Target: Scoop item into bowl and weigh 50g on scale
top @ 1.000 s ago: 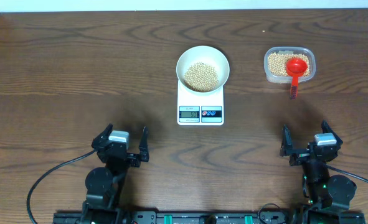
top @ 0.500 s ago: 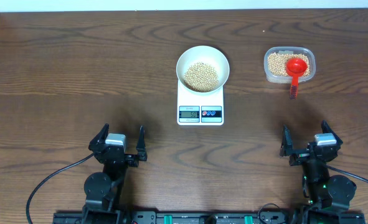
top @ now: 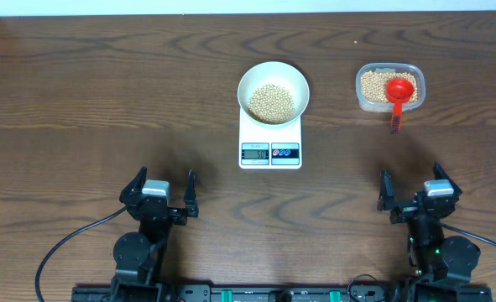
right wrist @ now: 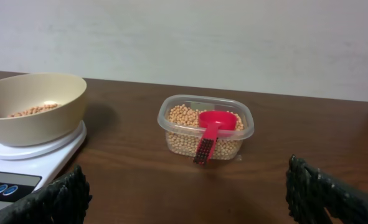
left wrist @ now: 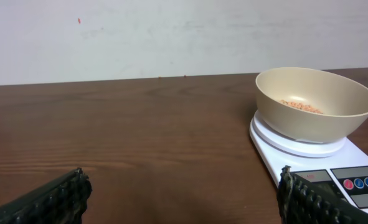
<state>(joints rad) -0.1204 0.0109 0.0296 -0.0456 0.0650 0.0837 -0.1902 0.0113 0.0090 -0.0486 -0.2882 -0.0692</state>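
Near edge: your left tool (top: 164, 180) and right tool (top: 410, 180) are spread wide and empty. Beyond them, the scale (top: 270, 138) carries the bowl (top: 249, 80) of beans (top: 270, 102). The scoop (top: 399, 89) lies in the tub (top: 416, 95). Risk: the display is unreadable here, so another scoop may overshoot.
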